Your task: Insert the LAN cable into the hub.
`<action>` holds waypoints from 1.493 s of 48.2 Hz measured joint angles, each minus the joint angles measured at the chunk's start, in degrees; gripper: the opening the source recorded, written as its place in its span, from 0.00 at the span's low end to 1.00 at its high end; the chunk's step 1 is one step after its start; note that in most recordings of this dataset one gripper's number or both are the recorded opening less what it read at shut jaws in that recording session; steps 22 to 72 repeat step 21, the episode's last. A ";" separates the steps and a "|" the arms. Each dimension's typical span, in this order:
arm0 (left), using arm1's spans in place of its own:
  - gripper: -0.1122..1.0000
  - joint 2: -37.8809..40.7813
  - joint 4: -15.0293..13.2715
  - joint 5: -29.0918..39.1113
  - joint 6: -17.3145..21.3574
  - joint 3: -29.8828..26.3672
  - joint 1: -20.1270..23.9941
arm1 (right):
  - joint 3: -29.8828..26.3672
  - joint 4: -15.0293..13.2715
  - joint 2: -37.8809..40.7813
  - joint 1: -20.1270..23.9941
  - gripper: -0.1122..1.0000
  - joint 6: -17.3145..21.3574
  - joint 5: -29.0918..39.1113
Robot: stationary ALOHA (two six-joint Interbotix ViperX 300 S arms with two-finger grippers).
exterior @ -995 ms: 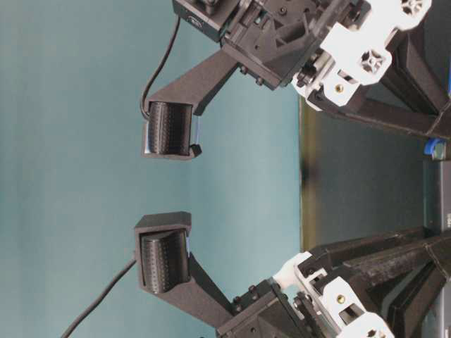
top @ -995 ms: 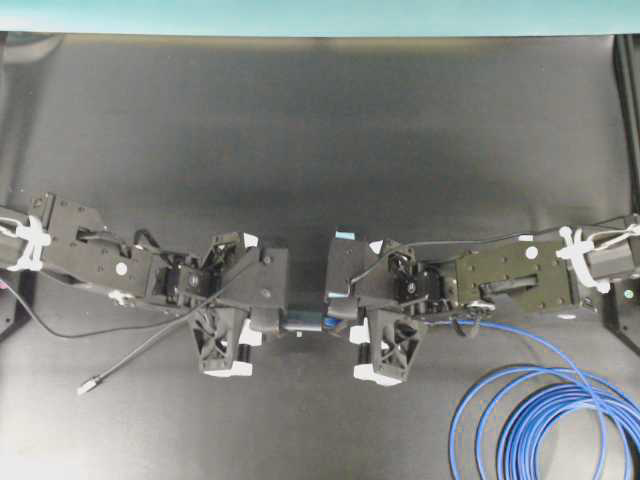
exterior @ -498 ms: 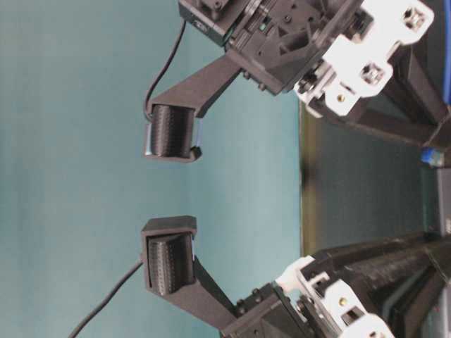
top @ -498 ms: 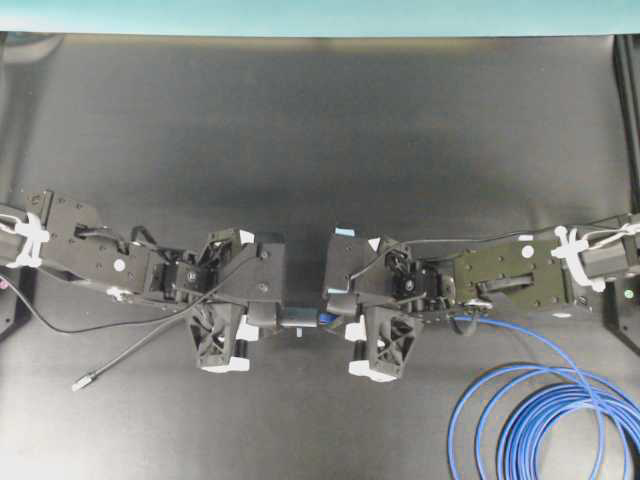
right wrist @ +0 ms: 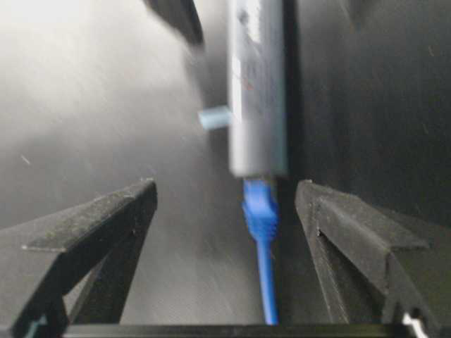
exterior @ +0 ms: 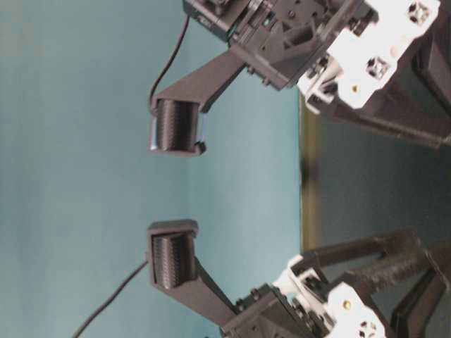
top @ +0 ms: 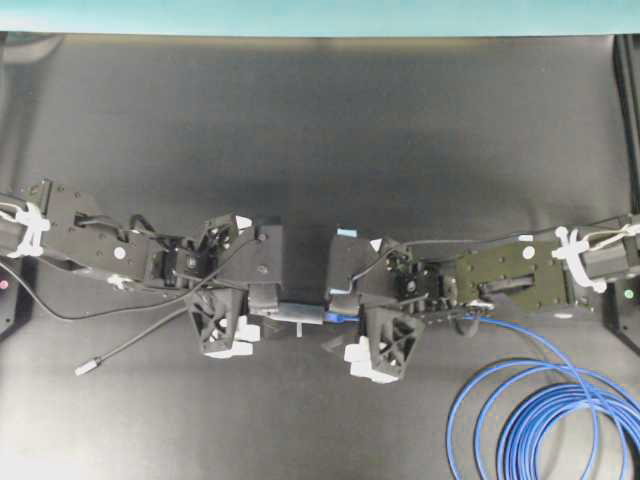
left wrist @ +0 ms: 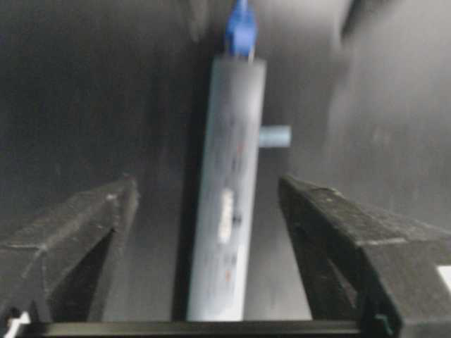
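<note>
Right wrist view shows the LAN cable [right wrist: 261, 211] plugged into the hub [right wrist: 257, 84] on the table — both the left gripper [left wrist: 208, 218] and right gripper [right wrist: 225, 218] are wide open, holding nothing. Looks done — next, back away.

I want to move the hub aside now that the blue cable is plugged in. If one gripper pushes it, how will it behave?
The hub is a slim flat bar lying on the table, so it should slide, not roll. It looks small and probably light, so the LAN cable seated in its end, trailing to coils, may tug or swing it. Its thin grey cord will likely just drag limply.
</note>
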 measured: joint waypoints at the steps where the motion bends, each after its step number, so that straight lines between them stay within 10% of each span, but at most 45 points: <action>1: 0.80 -0.09 0.00 0.09 0.00 0.18 0.00 | 0.44 0.00 -0.09 0.00 0.79 0.18 0.00; 72: 0.80 -6.42 0.00 0.62 0.00 3.60 -0.09 | 6.24 0.00 -3.87 0.00 0.79 0.18 -0.09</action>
